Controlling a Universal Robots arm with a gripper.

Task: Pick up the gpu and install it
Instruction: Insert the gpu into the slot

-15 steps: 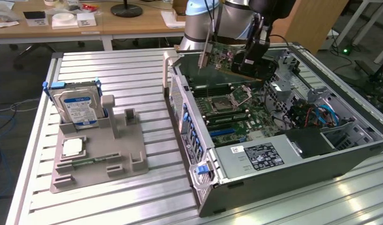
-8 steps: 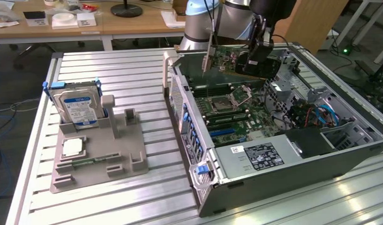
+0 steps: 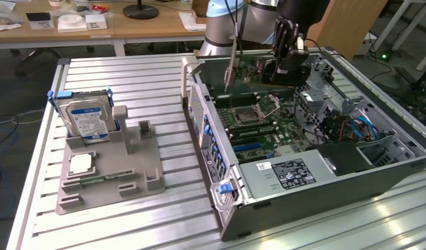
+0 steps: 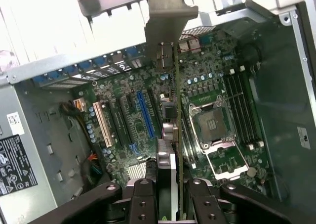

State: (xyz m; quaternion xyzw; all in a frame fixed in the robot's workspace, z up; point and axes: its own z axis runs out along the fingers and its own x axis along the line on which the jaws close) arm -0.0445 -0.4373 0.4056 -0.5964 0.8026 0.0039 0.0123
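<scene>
Closed jaws pinch the gpu (image 4: 169,115) edge-on above the motherboard (image 4: 126,122).

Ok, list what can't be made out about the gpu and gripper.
- The gpu's flat faces: the wrist view sees it edge-on.
- Where the gripper pinches it: wrist view, cut off by the picture's edge.
- Which motherboard slot lies under the card: wrist view, the card itself covers it.
- Text on the power supply label: too small.
</scene>
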